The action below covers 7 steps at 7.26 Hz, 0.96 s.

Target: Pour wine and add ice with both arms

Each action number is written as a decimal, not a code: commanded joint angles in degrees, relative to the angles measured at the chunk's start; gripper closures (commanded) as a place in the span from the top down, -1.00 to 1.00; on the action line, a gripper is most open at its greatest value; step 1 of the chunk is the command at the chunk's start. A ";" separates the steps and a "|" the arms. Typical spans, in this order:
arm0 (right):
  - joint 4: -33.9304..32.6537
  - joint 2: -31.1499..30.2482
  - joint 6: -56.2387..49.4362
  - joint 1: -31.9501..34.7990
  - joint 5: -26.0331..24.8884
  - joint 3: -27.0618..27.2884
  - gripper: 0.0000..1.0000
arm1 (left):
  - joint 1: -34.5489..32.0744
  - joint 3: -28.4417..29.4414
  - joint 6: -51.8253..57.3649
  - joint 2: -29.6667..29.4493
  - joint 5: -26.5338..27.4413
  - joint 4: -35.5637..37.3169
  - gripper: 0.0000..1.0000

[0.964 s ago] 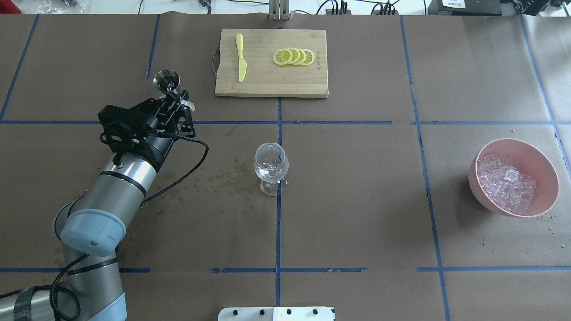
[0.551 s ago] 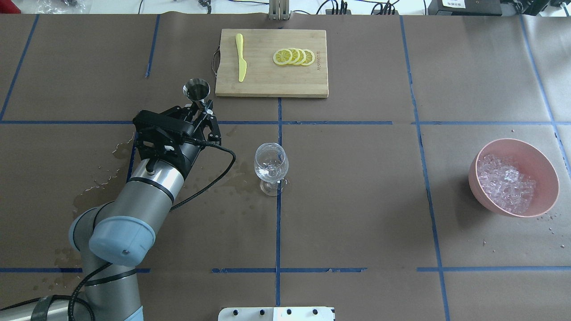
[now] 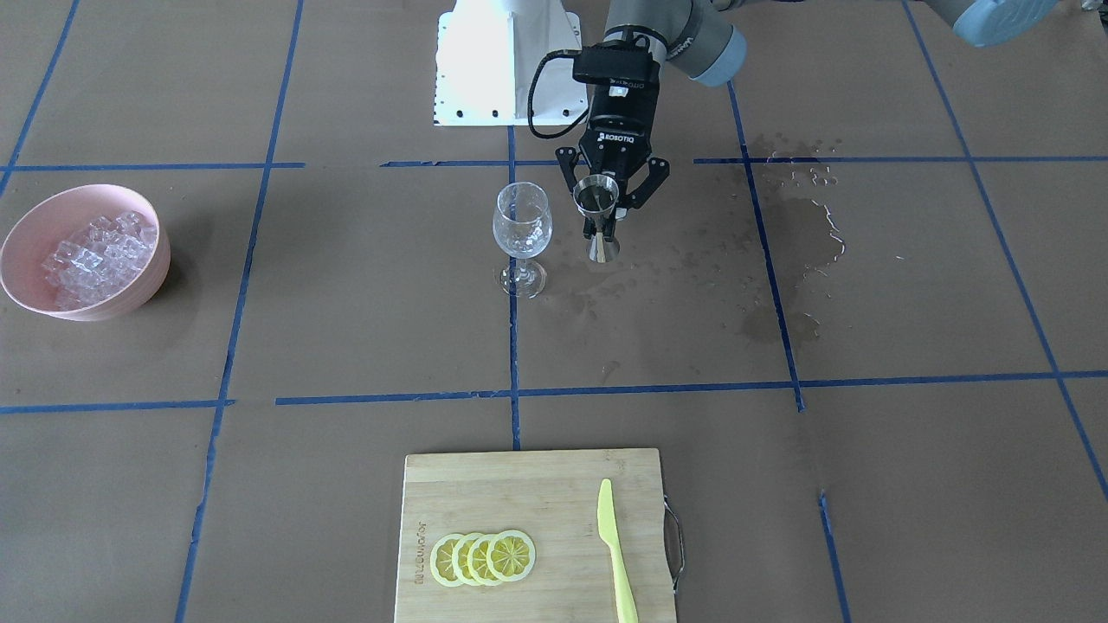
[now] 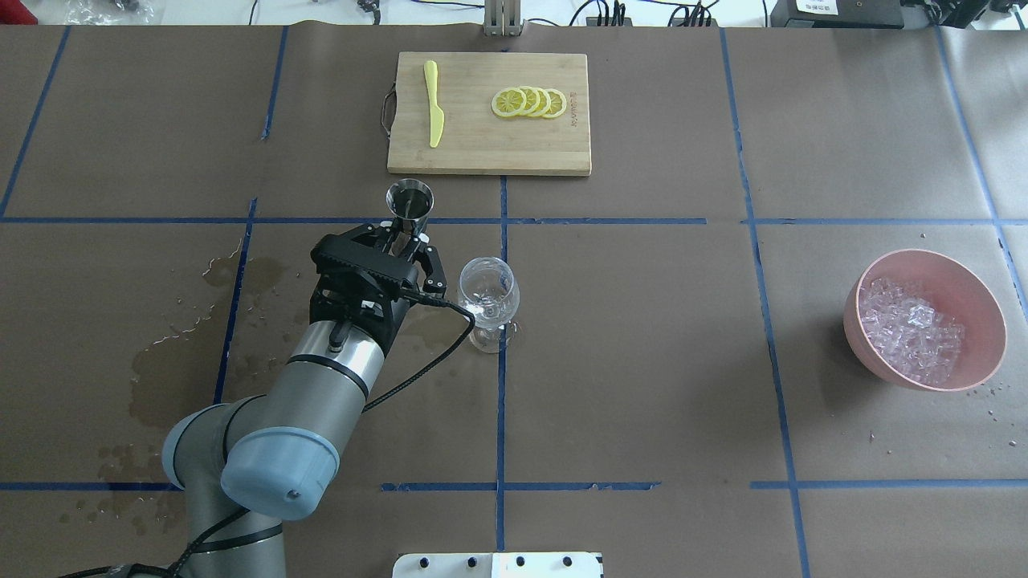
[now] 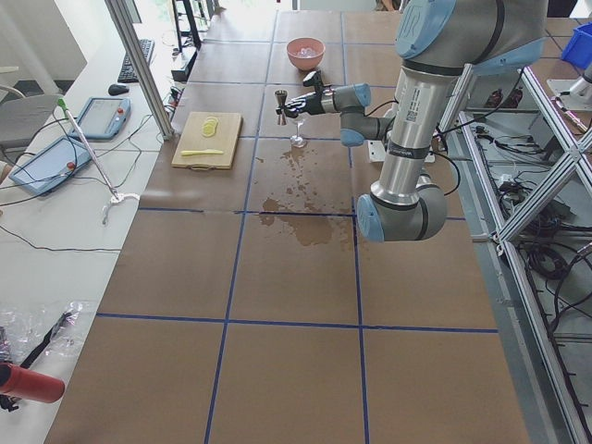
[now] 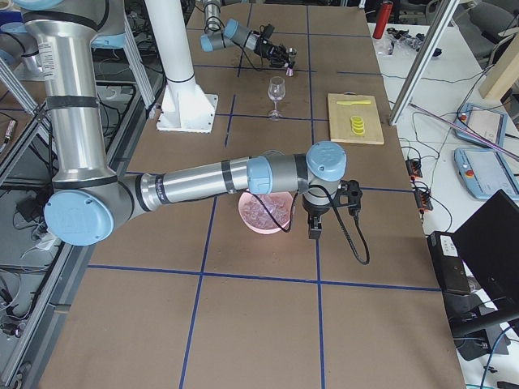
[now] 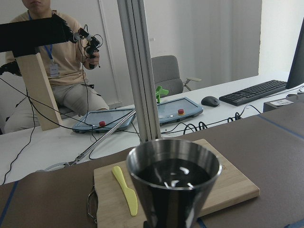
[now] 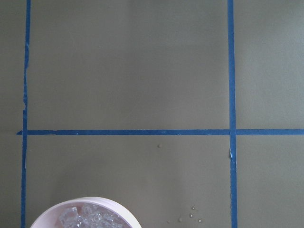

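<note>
My left gripper is shut on the waist of a steel double-cone jigger, held upright just left of the wine glass. Clear wine fills the jigger's upper cone. The clear wine glass stands upright at the table's centre and looks empty. Ice is heaped in a pink bowl at the right end. My right gripper hangs over that bowl, seen only in the exterior right view, and is open.
A bamboo cutting board at the far side carries lemon slices and a yellow knife. Wet stains mark the paper on the left. A white base sits at the near edge. A seated person shows beyond the table.
My left arm has carried the jigger rightward and nearer, from the far left area to just beside the wine glass. The glass and bowl have stayed put.
</note>
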 commanded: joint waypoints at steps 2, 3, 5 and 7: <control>0.00 0.00 0.61 -0.45 0.00 0.05 1.00 | 4.38 0.63 10.75 -0.28 7.48 0.10 -1.00; 0.00 0.00 0.62 -0.45 0.00 0.06 1.00 | 4.74 0.63 15.29 -0.71 7.67 0.10 -1.00; 0.00 0.00 0.62 -0.53 0.00 -0.03 1.00 | 4.92 1.15 23.83 -0.98 8.90 0.10 -1.00; 0.00 0.00 0.62 -0.53 0.00 -0.12 1.00 | 4.92 1.42 33.39 -1.33 8.90 0.19 -1.00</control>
